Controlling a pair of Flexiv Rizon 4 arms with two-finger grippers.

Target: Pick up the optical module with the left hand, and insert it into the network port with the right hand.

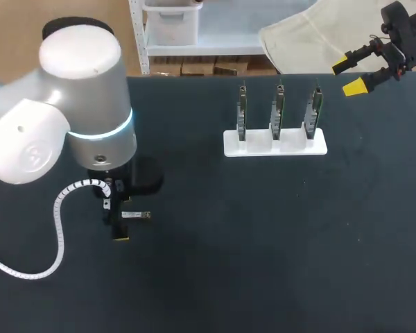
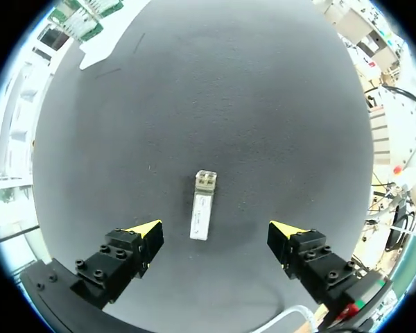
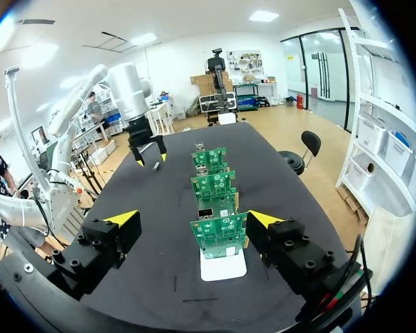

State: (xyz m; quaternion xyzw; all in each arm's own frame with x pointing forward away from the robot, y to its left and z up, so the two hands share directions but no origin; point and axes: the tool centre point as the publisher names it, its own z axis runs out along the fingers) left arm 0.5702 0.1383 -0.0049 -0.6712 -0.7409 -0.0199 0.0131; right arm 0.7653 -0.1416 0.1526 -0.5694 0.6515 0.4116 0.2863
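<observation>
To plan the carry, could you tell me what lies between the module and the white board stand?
Nothing: the head view shows only bare dark table between the module and the white stand; the left wrist view agrees.

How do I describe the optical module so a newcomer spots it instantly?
On the dark table, find the left arm's hand. The optical module lies flat below, between its open fingers. It is a small silver bar, unlike the green boards standing upright in the white holder.
</observation>
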